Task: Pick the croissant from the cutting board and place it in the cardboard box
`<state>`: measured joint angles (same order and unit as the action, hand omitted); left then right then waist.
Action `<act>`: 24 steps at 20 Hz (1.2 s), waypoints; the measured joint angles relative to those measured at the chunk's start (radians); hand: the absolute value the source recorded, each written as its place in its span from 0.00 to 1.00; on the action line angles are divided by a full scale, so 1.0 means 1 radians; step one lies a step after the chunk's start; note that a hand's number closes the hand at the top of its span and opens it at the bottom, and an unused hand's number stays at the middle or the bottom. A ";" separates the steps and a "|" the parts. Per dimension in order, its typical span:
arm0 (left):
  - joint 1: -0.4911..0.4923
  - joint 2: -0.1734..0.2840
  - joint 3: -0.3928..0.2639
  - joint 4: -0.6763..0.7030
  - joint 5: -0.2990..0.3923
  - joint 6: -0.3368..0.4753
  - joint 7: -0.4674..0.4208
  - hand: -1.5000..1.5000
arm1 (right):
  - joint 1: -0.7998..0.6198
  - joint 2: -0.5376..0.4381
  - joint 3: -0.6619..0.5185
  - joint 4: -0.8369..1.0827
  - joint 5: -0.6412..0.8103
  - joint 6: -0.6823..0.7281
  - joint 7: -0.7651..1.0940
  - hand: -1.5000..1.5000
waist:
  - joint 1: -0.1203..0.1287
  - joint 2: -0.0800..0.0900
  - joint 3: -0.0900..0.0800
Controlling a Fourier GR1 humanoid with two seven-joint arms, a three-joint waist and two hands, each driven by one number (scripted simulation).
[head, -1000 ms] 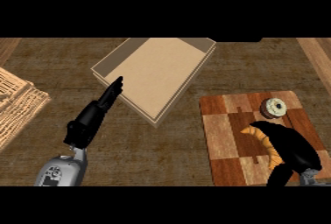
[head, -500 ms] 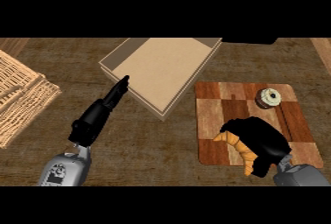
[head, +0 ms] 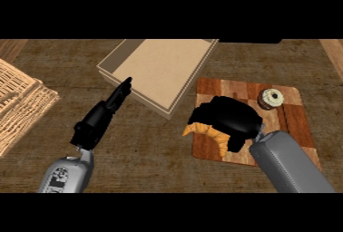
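Right hand [head: 226, 118] sits on top of the croissant [head: 209, 136] on the cutting board [head: 295, 118], fingers curled over its upper part and hiding it. The croissant's long axis runs diagonally, one tip toward the board's left edge, the other toward its near edge. Left hand [head: 102, 117] is open with straight fingers aimed at the cardboard box [head: 157, 70], holding nothing.

We have one view only, from the head, looking steeply down on the tabletop [head: 154, 149] from close above. Our two forearms enter from its lower edge, left at the left, unmirrored. The box [head: 161, 68] lies at the far side, the board [head: 295, 118] nearer right.
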<state>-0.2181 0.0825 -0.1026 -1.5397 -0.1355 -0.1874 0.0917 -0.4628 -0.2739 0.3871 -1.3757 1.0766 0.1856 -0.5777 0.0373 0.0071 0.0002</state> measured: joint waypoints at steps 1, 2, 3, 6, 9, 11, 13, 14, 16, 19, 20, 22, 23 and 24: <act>0.000 0.000 0.005 0.005 0.000 0.002 -0.003 0.50 | -0.019 0.002 -0.016 -0.002 -0.014 0.002 -0.019 1.00 | -0.007 -0.001 0.000; 0.011 -0.005 0.001 0.000 -0.005 0.008 -0.003 0.50 | -0.019 -0.003 -0.031 -0.018 -0.032 0.006 -0.040 1.00 | -0.013 -0.003 0.000; 0.003 -0.007 0.006 0.010 -0.008 0.014 -0.004 0.50 | -0.038 -0.010 -0.051 -0.035 -0.059 0.031 -0.060 1.00 | -0.019 -0.004 0.000; 0.010 0.004 0.024 -0.001 0.005 0.005 0.005 0.50 | -0.052 -0.040 -0.110 -0.115 -0.133 0.112 -0.098 1.00 | -0.030 -0.007 0.000; 0.019 0.004 0.028 -0.002 0.005 0.005 -0.001 0.50 | -0.059 -0.052 -0.161 -0.209 -0.214 0.206 -0.095 1.00 | -0.037 -0.009 0.000; 0.028 0.008 0.030 -0.004 0.004 0.002 -0.007 0.50 | -0.059 -0.055 -0.205 -0.273 -0.287 0.260 -0.064 1.00 | -0.042 -0.010 0.000; 0.020 0.006 0.032 -0.003 0.002 0.005 0.001 0.50 | -0.072 -0.065 -0.263 -0.320 -0.365 0.310 -0.026 1.00 | -0.044 -0.011 -0.001; 0.024 0.006 0.030 -0.014 0.001 0.005 0.008 0.50 | -0.076 -0.069 -0.292 -0.341 -0.401 0.331 -0.005 1.00 | -0.044 -0.011 -0.001; 0.031 -0.003 0.019 -0.015 -0.010 0.012 0.004 0.50 | -0.105 -0.075 -0.351 -0.338 -0.468 0.364 0.033 1.00 | -0.041 -0.010 -0.001; 0.037 -0.002 0.020 -0.010 -0.013 0.008 -0.007 0.50 | -0.129 -0.061 -0.396 -0.359 -0.544 0.420 0.122 1.00 | -0.040 -0.010 -0.001; 0.038 0.001 0.024 -0.015 -0.008 0.001 -0.009 0.50 | -0.145 -0.056 -0.407 -0.358 -0.558 0.434 0.152 1.00 | -0.039 -0.009 0.000; 0.059 0.000 0.015 -0.026 -0.016 0.000 -0.017 0.50 | -0.197 -0.046 -0.427 -0.345 -0.583 0.462 0.213 1.00 | -0.036 -0.009 0.000; 0.066 -0.004 0.011 -0.036 -0.020 0.003 -0.017 0.50 | -0.221 -0.041 -0.437 -0.345 -0.593 0.473 0.244 1.00 | -0.035 -0.009 -0.001; 0.052 -0.002 0.018 -0.037 -0.016 0.001 -0.003 0.50 | -0.241 -0.031 -0.437 -0.326 -0.590 0.466 0.260 1.00 | -0.035 -0.009 -0.001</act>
<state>-0.1660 0.0807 -0.0848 -1.5769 -0.1518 -0.1867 0.0883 -0.7042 -0.3048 -0.0496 -1.7013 0.4870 0.6513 -0.3174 0.0028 -0.0017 -0.0004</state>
